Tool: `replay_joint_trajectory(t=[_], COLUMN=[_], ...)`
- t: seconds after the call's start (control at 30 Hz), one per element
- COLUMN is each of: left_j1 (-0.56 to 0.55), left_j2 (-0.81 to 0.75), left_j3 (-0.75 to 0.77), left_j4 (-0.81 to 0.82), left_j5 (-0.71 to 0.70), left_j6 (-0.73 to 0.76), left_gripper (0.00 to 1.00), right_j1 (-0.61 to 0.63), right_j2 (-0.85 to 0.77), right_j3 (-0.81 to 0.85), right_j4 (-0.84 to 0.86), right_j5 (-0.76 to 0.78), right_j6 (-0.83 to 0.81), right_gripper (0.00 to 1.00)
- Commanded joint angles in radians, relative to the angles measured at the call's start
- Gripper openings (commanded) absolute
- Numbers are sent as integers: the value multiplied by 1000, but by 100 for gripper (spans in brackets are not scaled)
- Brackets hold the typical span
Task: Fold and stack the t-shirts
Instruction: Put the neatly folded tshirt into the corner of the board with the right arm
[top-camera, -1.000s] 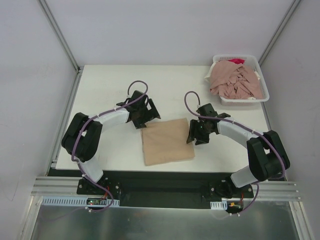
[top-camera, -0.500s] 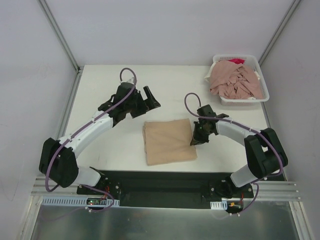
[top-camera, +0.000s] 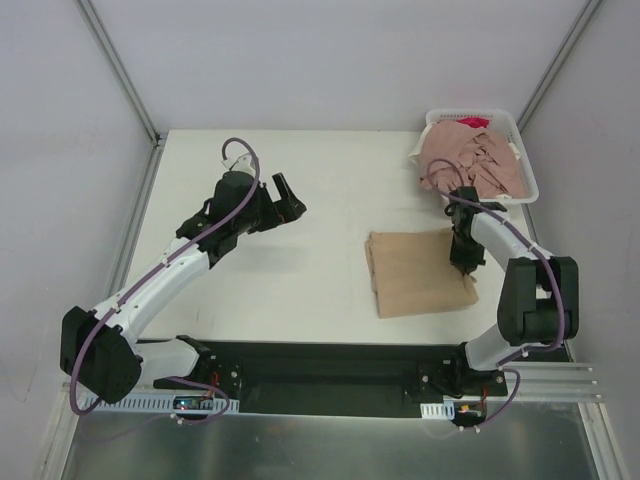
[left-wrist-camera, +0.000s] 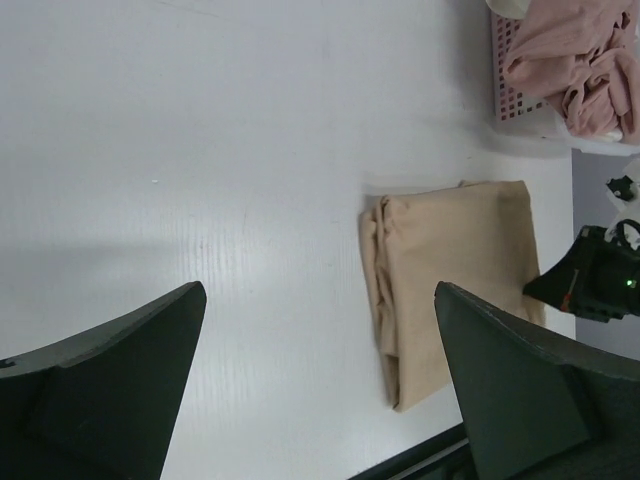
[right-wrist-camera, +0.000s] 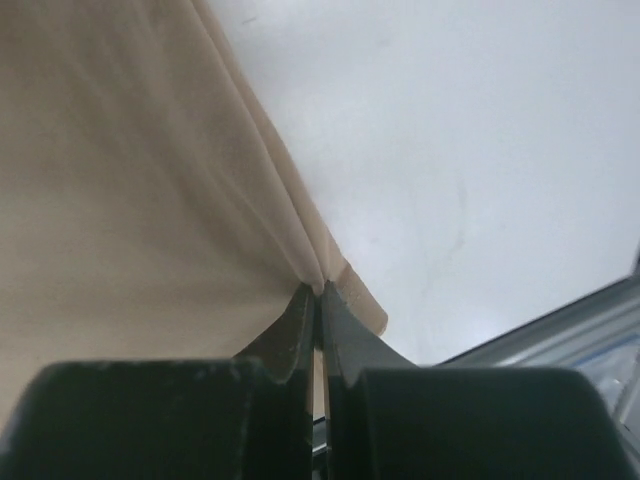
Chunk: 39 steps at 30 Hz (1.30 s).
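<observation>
Your right tool (right-wrist-camera: 319, 292) is down at the counter (top-camera: 300, 290) and pinched tight, jaws together on the right-hand edge of the tan shirt (top-camera: 418, 275). In its wrist view you can see the two fingers (right-wrist-camera: 290, 330) meeting, with the layered hem drawn into a small pleat between them. The shirt lies flat, folded into a neat rectangle, on the right half of the counter, its near edge close to the front rim and its far edge short of the basket (top-camera: 500, 201). The stacked layers show along its left side, a bit wavy, and the top face is smooth. Over to your left tool (top-camera: 288, 197): it hangs over bare counter left of centre, jaws spread wide, nothing between them, well apart from the shirt. Its camera looks out between its own dark prongs across the white surface and takes in the whole folded shirt, with the right tool's black body sitting at the shirt's right-hand edge. The left arm (top-camera: 165, 270) stretches long from its base toward the middle, while the right arm (top-camera: 535, 290) is folded back, elbow near the counter's right front corner. In the back right corner the white lattice basket holds the pink shirts (top-camera: 472, 165), crumpled in a heap, one fold spilling over the basket's left wall. A scrap of brighter pink shows at the back of the heap, and you can't tell what it is from here.
</observation>
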Motion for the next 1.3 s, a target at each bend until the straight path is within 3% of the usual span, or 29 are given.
replay_joint_trajectory(t=[0.0, 0.17, 0.33, 0.4, 0.43, 0.47, 0.5, 0.73, 0.8, 1.03, 1.13, 1.27], left_j1=[40, 91, 136, 143, 143, 145, 145, 148, 148, 149, 149, 148], left_j2=[-12, -18, -15, -12, -11, -11, -9, -37, -54, -124, -173, -245], left_j3=[11, 5, 5, 4, 0, 0, 0, 7, -4, -12, -68, -164], left_j4=[13, 17, 20, 20, 22, 23, 23, 22, 16, -223, -306, -364], left_j5=[-17, 31, 77, 79, 79, 80, 80, 95, 91, -61, -144, -259], left_j6=[52, 58, 67, 61, 61, 61, 62, 55, 46, 10, -26, -77], left_gripper=[99, 99, 99, 99, 99, 99, 99, 99, 99, 99, 99, 99], right_j1=[-119, -261, -349, -376, -383, -386, -387, -387, -387, -387, -386, -386], right_j2=[38, 39, 85, 117, 125, 133, 144, 34, -84, -543, -706, -832], right_j3=[71, 120, 199, 242, 255, 267, 281, 333, 295, -47, -213, -328], right_j4=[-69, -6, 23, 2, -1, -7, -15, -87, -61, 216, 353, 416], right_j5=[167, 137, 219, 235, 233, 216, 216, 186, 105, -439, -605, -678], right_j6=[-127, -200, -277, -279, -288, -296, -297, -184, -133, -3, 51, 80], right_gripper=[1, 1, 1, 5, 13, 42, 50, 61, 97, 97, 97, 97])
